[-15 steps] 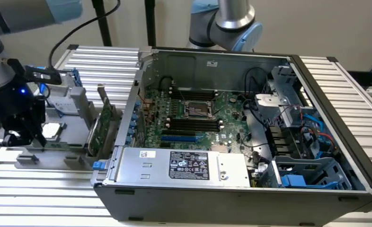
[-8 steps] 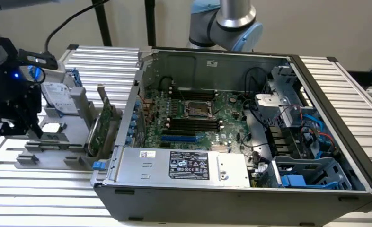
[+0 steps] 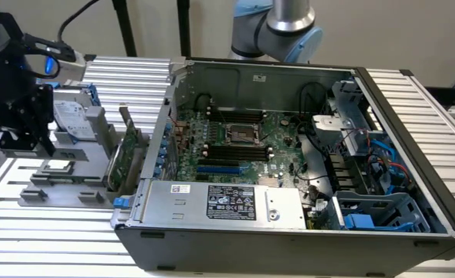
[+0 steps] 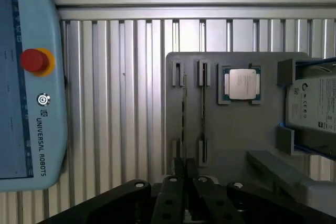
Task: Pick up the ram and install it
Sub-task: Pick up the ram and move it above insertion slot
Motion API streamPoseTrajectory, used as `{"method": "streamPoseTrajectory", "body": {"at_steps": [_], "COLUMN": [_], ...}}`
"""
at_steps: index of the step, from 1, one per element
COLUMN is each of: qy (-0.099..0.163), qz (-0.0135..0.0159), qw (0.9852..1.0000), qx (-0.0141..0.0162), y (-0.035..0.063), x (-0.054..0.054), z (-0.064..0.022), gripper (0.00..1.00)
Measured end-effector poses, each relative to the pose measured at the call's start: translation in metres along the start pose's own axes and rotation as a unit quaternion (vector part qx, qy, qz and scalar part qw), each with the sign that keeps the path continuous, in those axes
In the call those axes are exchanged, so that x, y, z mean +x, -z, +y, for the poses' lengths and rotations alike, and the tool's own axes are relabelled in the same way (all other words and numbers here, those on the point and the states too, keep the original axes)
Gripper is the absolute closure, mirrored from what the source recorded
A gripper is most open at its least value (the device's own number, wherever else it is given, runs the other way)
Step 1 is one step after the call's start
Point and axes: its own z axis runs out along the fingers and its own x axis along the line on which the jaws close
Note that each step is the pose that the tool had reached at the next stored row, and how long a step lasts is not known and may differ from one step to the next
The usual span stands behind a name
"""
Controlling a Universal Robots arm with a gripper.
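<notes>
The ram is held in the gripper above the 2 narrow slots of the gray holder, seen in the wrist view as a thin dark line. A similar line fills the neighbouring slot, and I cannot tell whether that is a second stick or a bare groove. On the holder just past those slots lies the processor chip, and further along the same holder sits the hard drive. The gripper hangs over the holder's end of the slots, roughly in line with the ram and gripping it. It is clenched, and the ram shows in its grasp. In the exterior view the expansion card stands upright on the holder's side nearest the computer case, whose black memory slots lie beyond the holder. I judge 3 risks. With 2 slots so close, a slight sideways offset could catch the neighbouring one or a slot post. An off-centre grip on so thin a board could tilt it and spoil seating. The upright card stands between holder and case and could be clipped.
</notes>
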Motion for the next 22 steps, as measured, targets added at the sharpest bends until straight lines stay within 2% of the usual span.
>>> {"method": "streamPoseTrajectory", "body": {"at_steps": [12,16,22], "qy": [0.001,0.001,0.001], "qz": [-0.0059,-0.0063,-0.0064], "qw": [1.0,1.0,1.0], "qx": [-0.0001,-0.0001,-0.0001], "y": [0.0437,0.0536,0.063], "x": [0.003,0.004,0.004], "z": [-0.04,-0.0566,-0.0835], "gripper": [1.0,1.0,1.0]}}
